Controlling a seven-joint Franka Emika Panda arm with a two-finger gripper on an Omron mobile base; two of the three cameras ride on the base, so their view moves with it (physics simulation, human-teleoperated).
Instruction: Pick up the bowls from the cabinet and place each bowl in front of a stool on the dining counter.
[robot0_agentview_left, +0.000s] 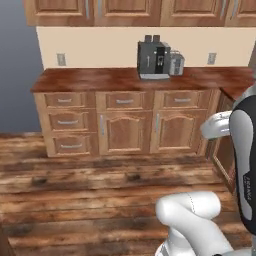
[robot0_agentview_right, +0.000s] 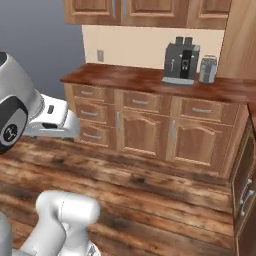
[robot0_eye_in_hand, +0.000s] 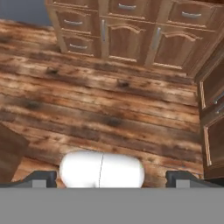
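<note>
The bowls, the cabinet and the dining counter are out of view. In the hand view my gripper (robot0_eye_in_hand: 111, 178) points down at the wooden plank floor (robot0_eye_in_hand: 109, 105). Its two dark fingertips (robot0_eye_in_hand: 43, 177) stand far apart at the bottom edge, open, with nothing held between them. My white arm rises at the right of the left base view and at the left of the right base view.
Reddish-brown base cupboards (robot0_agentview_left: 125, 125) with drawers and arched doors stand ahead under a glossy worktop (robot0_agentview_left: 90, 80). A black coffee machine (robot0_agentview_left: 153, 60) and a small metal canister (robot0_agentview_right: 207, 69) sit on it. More cupboard doors (robot0_eye_in_hand: 212, 109) flank the right. A dark wooden corner (robot0_eye_in_hand: 8, 153) shows low left.
</note>
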